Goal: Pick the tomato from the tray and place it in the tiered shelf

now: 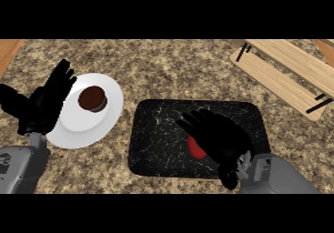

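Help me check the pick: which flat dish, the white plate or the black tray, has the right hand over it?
The black tray: the right hand is open over the red tomato there. The white plate holds a brown cup.

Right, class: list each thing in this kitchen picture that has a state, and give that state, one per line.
Tomato: on the tray, mostly hidden under the right hand.
Right hand: fingers extended over the tomato.
Left hand: open, resting, fingers up, at the left.
Tray: flat on the counter.
Tiered shelf: nothing visible on it.
Plate: carries a brown cup.
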Robot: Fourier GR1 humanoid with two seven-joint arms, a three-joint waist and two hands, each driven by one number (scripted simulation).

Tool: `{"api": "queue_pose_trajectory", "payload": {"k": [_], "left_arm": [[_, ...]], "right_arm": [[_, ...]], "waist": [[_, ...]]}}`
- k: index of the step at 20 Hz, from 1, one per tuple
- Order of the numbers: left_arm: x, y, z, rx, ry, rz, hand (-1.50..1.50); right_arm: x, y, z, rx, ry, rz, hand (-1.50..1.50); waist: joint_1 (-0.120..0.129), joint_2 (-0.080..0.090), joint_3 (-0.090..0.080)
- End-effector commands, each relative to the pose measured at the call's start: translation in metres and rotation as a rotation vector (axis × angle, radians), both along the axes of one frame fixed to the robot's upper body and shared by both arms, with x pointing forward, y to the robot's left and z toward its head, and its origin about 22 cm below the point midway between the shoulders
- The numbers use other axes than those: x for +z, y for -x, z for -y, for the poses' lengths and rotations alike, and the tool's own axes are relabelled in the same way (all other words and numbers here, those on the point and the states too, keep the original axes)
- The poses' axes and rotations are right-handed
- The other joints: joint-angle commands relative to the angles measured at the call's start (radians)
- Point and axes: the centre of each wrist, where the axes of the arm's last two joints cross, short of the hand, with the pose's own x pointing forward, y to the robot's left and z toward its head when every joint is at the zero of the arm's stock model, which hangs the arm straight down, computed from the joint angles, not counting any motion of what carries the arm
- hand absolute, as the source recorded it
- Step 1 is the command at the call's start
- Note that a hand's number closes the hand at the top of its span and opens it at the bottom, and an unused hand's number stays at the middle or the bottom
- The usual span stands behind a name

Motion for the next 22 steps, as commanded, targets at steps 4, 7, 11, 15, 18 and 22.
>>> {"api": "queue_pose_trajectory", "payload": {"k": [4, 7, 11, 15, 18, 22], "left_arm": [[0.014, 0.016, 0.017, 0.004, 0.009, 0.004, 0.0], [-0.003, 0.002, 0.013, 0.003, 0.012, 0.013, 0.0], [0.004, 0.001, 0.019, -0.006, 0.003, 0.002, 0.0], [0.004, 0.008, 0.014, 0.011, -0.015, 0.011, 0.0], [-0.004, 0.015, 0.009, -0.012, -0.023, -0.004, 0.0], [0.005, 0.03, 0.007, 0.007, -0.003, 0.024, 0.0]], "right_arm": [[-0.042, 0.014, -0.007, -0.004, -0.027, -0.011, -1.5], [-0.058, -0.017, -0.008, -0.002, 0.011, -0.028, -1.5], [-0.054, -0.025, -0.012, -0.002, 0.008, -0.051, -1.5], [-0.091, -0.012, -0.038, -0.003, 0.031, -0.084, 1.5], [-0.08, -0.029, -0.01, 0.034, 0.03, -0.065, 1.5], [-0.087, -0.023, -0.015, 0.098, -0.004, 0.041, 1.5]], "waist": [[0.003, -0.002, 0.0], [0.003, 0.001, 0.0], [0.002, 0.0, 0.0], [0.005, 0.0, 0.0], [0.004, 0.0, 0.0], [0.007, -0.001, 0.0]]}}
